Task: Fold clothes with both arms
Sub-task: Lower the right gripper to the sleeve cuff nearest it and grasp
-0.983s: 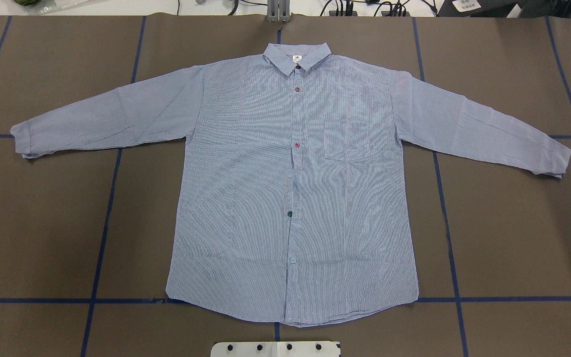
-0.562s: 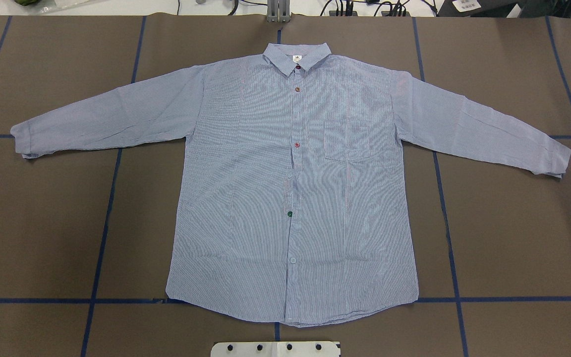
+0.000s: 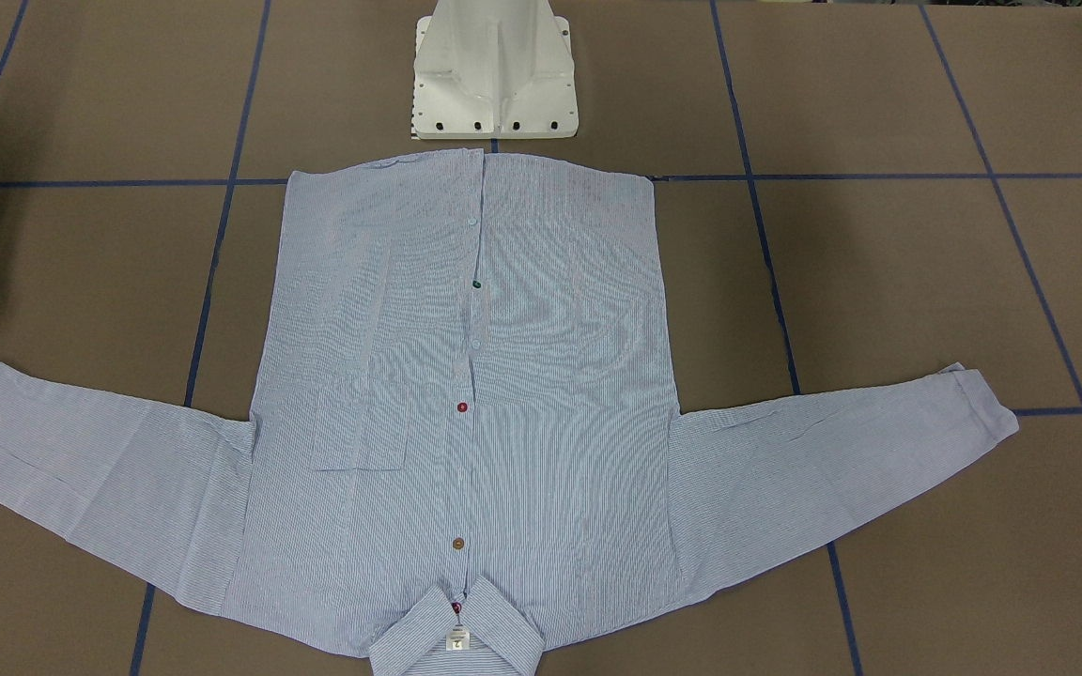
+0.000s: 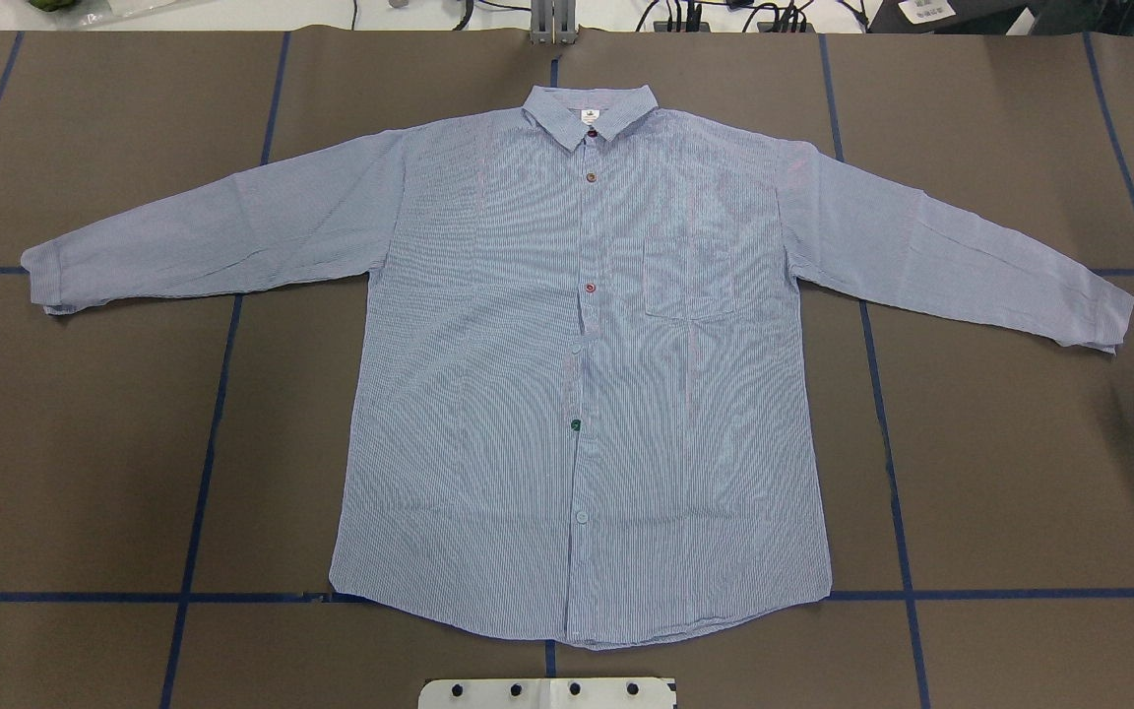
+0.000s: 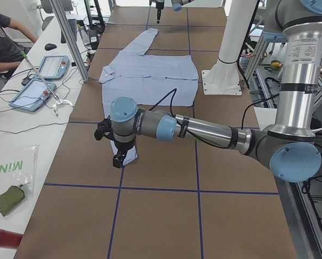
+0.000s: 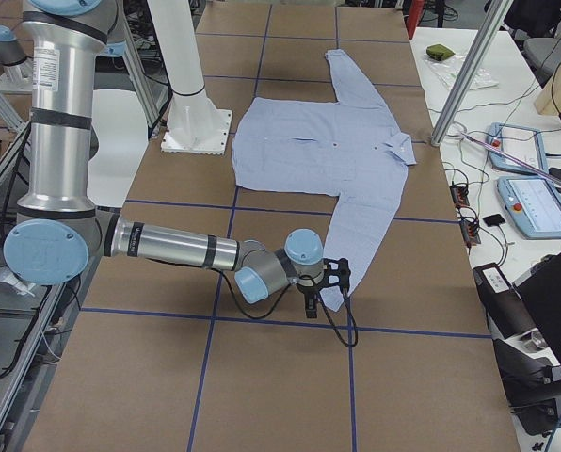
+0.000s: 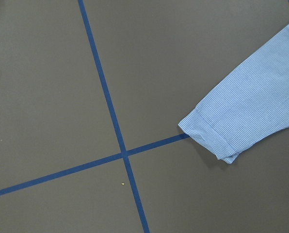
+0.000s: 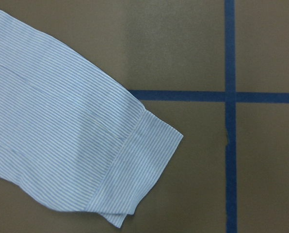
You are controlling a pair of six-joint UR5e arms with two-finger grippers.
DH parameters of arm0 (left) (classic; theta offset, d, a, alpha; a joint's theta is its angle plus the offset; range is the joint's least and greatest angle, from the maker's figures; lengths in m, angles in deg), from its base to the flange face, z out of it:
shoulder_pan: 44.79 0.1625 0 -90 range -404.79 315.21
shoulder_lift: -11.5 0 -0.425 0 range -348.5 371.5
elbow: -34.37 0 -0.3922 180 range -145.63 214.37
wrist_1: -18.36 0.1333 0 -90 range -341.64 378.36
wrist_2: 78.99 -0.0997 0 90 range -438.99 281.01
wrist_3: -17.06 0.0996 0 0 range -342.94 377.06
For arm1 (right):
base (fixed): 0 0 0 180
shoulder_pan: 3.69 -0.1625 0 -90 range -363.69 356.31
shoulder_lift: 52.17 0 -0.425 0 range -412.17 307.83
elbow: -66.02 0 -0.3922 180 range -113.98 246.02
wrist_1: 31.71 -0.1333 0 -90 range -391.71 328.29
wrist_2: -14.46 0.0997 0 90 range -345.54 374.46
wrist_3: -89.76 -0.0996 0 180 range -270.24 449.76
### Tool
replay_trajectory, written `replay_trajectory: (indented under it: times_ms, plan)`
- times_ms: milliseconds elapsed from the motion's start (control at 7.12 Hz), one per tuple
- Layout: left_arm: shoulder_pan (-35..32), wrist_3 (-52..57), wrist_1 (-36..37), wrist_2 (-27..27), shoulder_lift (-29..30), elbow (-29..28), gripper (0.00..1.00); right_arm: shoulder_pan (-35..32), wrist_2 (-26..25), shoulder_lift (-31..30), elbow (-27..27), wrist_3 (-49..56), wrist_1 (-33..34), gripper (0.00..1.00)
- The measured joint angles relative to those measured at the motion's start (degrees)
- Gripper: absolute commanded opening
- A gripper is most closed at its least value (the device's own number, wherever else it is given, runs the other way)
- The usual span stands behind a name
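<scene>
The shirt (image 4: 577, 374) lies flat, front up, on the table (image 4: 85, 443), sleeves (image 4: 213, 236) spread so the left gripper (image 5: 116, 157) and right gripper (image 6: 311, 301) each hover by a cuff (image 7: 210, 133) for pickup; finger state cannot be determined.

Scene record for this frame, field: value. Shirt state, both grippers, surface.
shirt: flat, front up, sleeves spread, unfolded
collar: at the side far from the robot
left gripper: by left-side cuff, not holding it; open or shut cannot tell
right gripper: by right-side cuff, not holding it; open or shut cannot tell
table: brown, blue tape grid
</scene>
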Motion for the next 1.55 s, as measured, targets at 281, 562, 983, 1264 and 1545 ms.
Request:
replay_trajectory:
  times_ms: [281,562,983,1264,1545]
  plan:
    - [0.0,0.16,-0.03,0.01,-0.05,0.07,1.0,1.77,-0.01,2.91,-3.41,-0.12,0.17,0.85]
    - [0.0,0.33,-0.03,0.01,-0.06,0.09,1.0,2.76,0.1,4.1,-4.76,-0.27,0.52,0.75]
    - [0.0,0.51,-0.05,0.01,-0.06,0.03,1.0,4.17,0.25,4.39,-5.1,-0.39,0.82,0.67]
    - [0.0,0.52,-0.06,0.01,-0.06,0.03,1.0,4.83,0.35,4.41,-5.14,-0.39,2.12,0.53]
    - [0.0,0.53,-0.11,0.01,-0.06,0.09,1.0,4.91,0.53,4.44,-5.14,-0.38,2.96,0.47]
